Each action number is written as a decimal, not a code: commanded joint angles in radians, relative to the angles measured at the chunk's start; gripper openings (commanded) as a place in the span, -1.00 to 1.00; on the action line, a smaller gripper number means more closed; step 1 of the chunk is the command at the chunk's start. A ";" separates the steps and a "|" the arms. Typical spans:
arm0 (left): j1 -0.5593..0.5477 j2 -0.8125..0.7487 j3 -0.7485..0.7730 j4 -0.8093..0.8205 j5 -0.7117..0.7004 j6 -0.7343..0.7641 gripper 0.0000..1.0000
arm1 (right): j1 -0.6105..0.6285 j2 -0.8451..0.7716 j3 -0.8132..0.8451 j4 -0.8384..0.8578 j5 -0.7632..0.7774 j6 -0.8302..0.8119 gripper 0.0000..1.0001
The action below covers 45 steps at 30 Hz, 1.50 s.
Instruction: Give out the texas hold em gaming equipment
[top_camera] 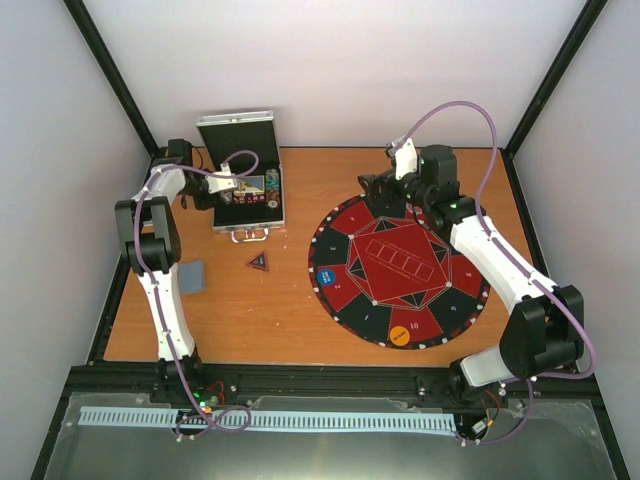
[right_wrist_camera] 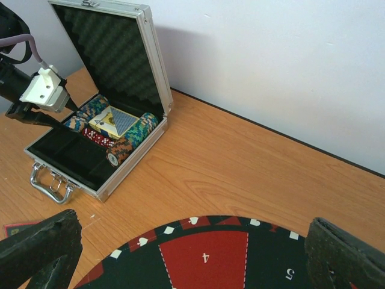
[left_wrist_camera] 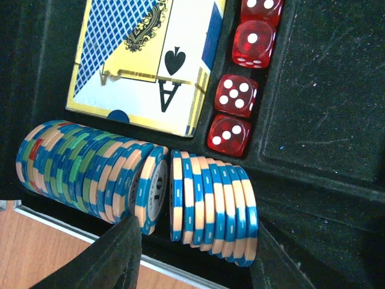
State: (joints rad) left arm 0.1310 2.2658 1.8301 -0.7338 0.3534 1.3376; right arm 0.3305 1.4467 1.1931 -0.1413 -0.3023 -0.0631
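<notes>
The left gripper (left_wrist_camera: pixel 197 244) reaches into the open silver aluminium case (top_camera: pixel 250 232) near the wooden table's (top_camera: pixel 300 310) far left corner. Its black fingers (left_wrist_camera: pixel 114 259) bracket a short stack of blue-and-cream poker chips (left_wrist_camera: pixel 210 205); whether they actually pinch it is unclear. A longer row of mixed chips (left_wrist_camera: pixel 78 168), a blue-and-yellow card box (left_wrist_camera: pixel 138 60) and red translucent dice (left_wrist_camera: pixel 236 96) lie alongside. The right gripper (right_wrist_camera: pixel 192 256) hangs spread wide, holding nothing, over the far edge of the round red-and-black felt mat (top_camera: pixel 400 270), which carries an orange disc (top_camera: pixel 400 335) and a blue disc (top_camera: pixel 326 276).
</notes>
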 commanded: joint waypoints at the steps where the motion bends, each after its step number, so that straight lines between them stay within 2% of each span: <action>1: -0.006 0.047 0.032 -0.068 0.048 0.007 0.01 | 0.002 0.014 0.034 -0.002 0.007 -0.005 1.00; 4: -0.012 0.042 0.030 -0.069 0.051 0.004 0.11 | 0.002 0.016 0.038 -0.006 0.006 -0.003 1.00; 11: -0.011 0.004 0.047 -0.023 0.042 -0.019 0.20 | 0.002 0.021 0.040 -0.013 -0.001 -0.001 1.00; 22: -0.010 -0.065 0.058 -0.081 0.125 -0.014 0.58 | 0.002 0.025 0.032 -0.030 -0.006 -0.009 1.00; 25: -0.010 -0.058 0.058 -0.089 0.112 -0.006 0.55 | 0.002 0.024 0.032 -0.035 -0.005 -0.012 1.00; 30: -0.011 -0.056 0.057 -0.113 0.099 0.012 0.30 | 0.002 0.023 0.029 -0.040 -0.006 -0.017 1.00; 34: -0.010 -0.047 0.061 -0.131 0.104 0.042 0.20 | 0.002 0.027 0.032 -0.042 -0.011 -0.017 1.00; 39: -0.011 0.015 0.133 -0.150 0.084 0.018 0.16 | 0.002 0.024 0.034 -0.047 -0.012 -0.020 1.00; 45: -0.010 0.040 0.145 -0.149 0.079 0.017 0.16 | 0.002 0.020 0.033 -0.053 -0.005 -0.023 1.00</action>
State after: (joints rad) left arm 0.1253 2.2665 1.9366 -0.8570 0.4152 1.3350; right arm 0.3302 1.4631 1.1999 -0.1921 -0.3069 -0.0715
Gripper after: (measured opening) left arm 0.582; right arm 0.999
